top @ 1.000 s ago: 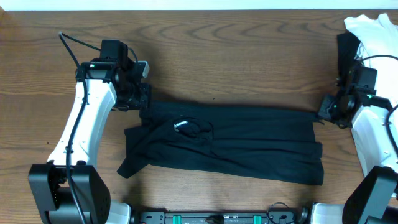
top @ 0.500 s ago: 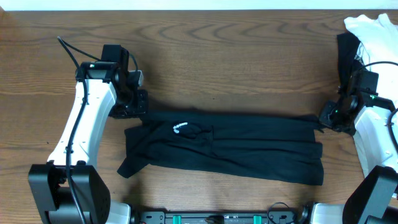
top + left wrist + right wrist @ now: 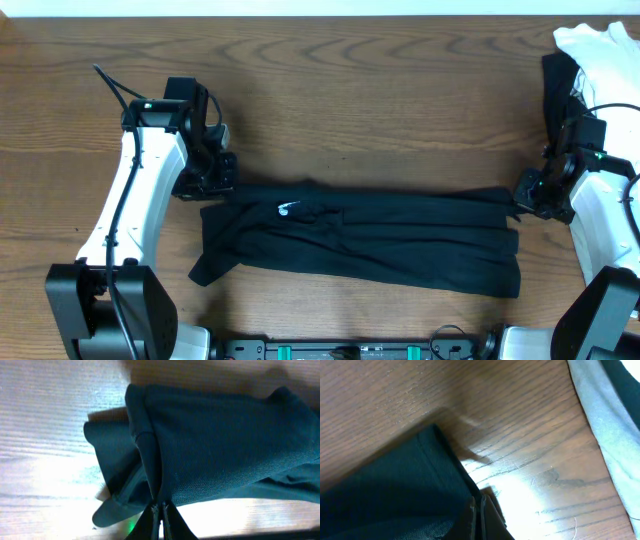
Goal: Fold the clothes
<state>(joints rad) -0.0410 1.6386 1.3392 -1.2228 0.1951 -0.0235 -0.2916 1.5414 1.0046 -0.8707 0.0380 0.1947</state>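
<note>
My left fingers (image 3: 161,512) pinch shut on one end of the black T-shirt (image 3: 400,235); my right fingers (image 3: 479,510) clamp the other end, low over the table (image 3: 350,90).

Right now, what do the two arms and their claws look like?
Both arms have white shells, black joints and black bases. The left arm carries a thin black cable at its top; the right arm shows a small green light. The left claw and right claw are black, with slim fingers.
</note>
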